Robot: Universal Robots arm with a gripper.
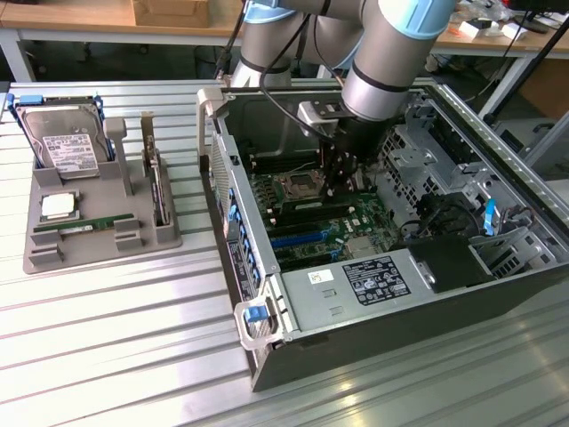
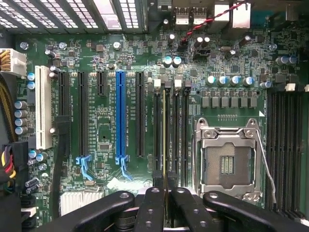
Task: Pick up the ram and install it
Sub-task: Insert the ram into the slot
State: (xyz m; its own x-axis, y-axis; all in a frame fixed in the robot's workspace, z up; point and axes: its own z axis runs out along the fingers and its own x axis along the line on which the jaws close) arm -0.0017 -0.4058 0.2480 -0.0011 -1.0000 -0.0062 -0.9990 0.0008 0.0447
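My gripper (image 2: 165, 205) pinches the ram (image 2: 164, 140) edge-on at lower center, its long axis running straight up along the memory slot (image 2: 158, 130).

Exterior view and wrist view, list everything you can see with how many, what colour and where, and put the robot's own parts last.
computer case: one, black and silver, open, on the slatted table
motherboard: one, green, inside the case
CPU socket: one, silver, empty, on the motherboard
ram: one, green, standing on edge in a black slot beside the socket, between the gripper's fingers
long blue slot: one, among the black slots
parts holder: one, grey, at the exterior view's left
hard drive: one, silver, upright in the holder
CPU chip: one, silver, flat in the holder
second ram: one, green, lying in the holder
robot arm: one, grey and light blue
gripper: one, black, shut on the ram
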